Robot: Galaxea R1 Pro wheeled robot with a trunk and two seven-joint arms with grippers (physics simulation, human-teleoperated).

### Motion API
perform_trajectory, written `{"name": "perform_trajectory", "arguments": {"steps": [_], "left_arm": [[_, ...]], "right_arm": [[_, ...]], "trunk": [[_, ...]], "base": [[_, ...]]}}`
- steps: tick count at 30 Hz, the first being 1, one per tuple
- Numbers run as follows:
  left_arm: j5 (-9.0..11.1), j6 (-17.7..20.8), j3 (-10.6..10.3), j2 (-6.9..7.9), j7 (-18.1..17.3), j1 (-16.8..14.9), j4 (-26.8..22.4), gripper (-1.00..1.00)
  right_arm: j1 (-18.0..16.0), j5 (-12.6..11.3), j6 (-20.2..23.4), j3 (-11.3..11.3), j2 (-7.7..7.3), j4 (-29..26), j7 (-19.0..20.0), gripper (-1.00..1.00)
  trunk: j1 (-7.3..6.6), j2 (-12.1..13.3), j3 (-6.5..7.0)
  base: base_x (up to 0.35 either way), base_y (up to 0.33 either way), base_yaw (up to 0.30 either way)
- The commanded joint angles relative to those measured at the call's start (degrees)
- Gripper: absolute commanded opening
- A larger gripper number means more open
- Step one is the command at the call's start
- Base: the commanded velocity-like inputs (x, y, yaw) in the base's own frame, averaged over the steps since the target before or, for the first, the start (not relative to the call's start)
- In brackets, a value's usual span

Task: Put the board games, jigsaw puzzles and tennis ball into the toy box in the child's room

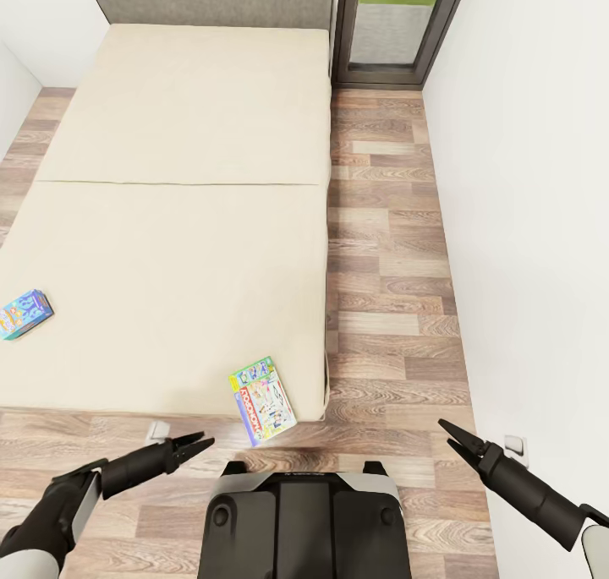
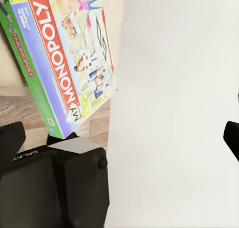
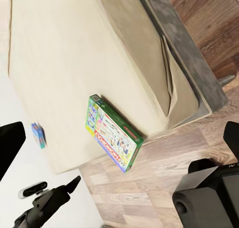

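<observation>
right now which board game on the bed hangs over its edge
The green Monopoly box, overhanging the bed's near edge by the corner; the smaller blue game box lies fully on the mattress.

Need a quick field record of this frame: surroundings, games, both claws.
place: bed ahead, wood floor to its right
game 1: Monopoly box at the bed's near corner, overhanging the edge
game 2: blue box at the bed's left edge
left claw: open, empty, short of the Monopoly box
right claw: open, empty, over the floor
</observation>
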Motion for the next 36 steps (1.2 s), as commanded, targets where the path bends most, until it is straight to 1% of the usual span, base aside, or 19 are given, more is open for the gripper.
{"name": "perform_trajectory", "arguments": {"steps": [1, 7, 10, 13, 22, 28, 32, 36], "left_arm": [[0.1, 0.3, -0.6, 0.04, -0.3, 0.0, 0.0, 1.00], [0.3, -0.9, -5.2, 0.26, -1.0, 0.0, 0.2, 1.00], [0.4, -1.1, -6.0, 0.31, -1.3, 0.0, 0.2, 1.00], [0.5, -1.2, -6.4, 0.34, -1.7, 0.0, 0.3, 1.00], [0.5, -1.1, -6.8, 0.32, -2.2, 0.0, 0.3, 1.00], [0.6, -0.9, -6.8, 0.40, -2.3, 0.0, 0.3, 1.00], [0.7, -0.9, -6.8, 0.43, -2.3, 0.0, 0.3, 1.00], [0.8, -0.8, -6.8, 0.46, -2.3, 0.0, 0.3, 1.00]], "right_arm": [[0.0, 0.1, 0.3, -0.1, 0.00, 0.0, 0.4, 1.00], [0.0, 0.1, 0.3, -0.1, 0.00, 0.0, 1.2, 1.00], [0.0, 0.1, 0.3, -0.1, 0.00, 0.0, 1.3, 1.00], [0.0, 0.1, 0.3, -0.1, 0.00, 0.0, 1.3, 1.00], [0.0, 0.1, 0.3, -0.1, -0.04, -0.1, 1.4, 1.00], [0.0, 0.1, 0.4, -0.1, -0.10, -0.3, 2.0, 1.00], [0.0, 0.1, 0.4, -0.1, -0.14, -0.5, 4.3, 1.00], [0.1, 0.3, 0.3, -0.2, -0.18, -0.6, 8.7, 1.00]], "trunk": [[0.03, -0.1, -0.05], [0.03, -0.1, -0.05], [0.03, -0.1, -0.05], [0.03, -0.1, -0.05], [0.03, -0.1, -0.05], [1.35, -2.5, -1.13], [2.23, -4.1, -1.85], [3.11, -5.7, -2.57]], "base": [[0.000, 0.000, 0.000], [0.000, 0.000, 0.000], [0.000, 0.000, 0.000], [0.000, 0.000, 0.000], [0.000, 0.000, 0.000], [0.000, 0.000, 0.000], [0.000, 0.000, 0.000], [0.000, 0.000, 0.000]]}}
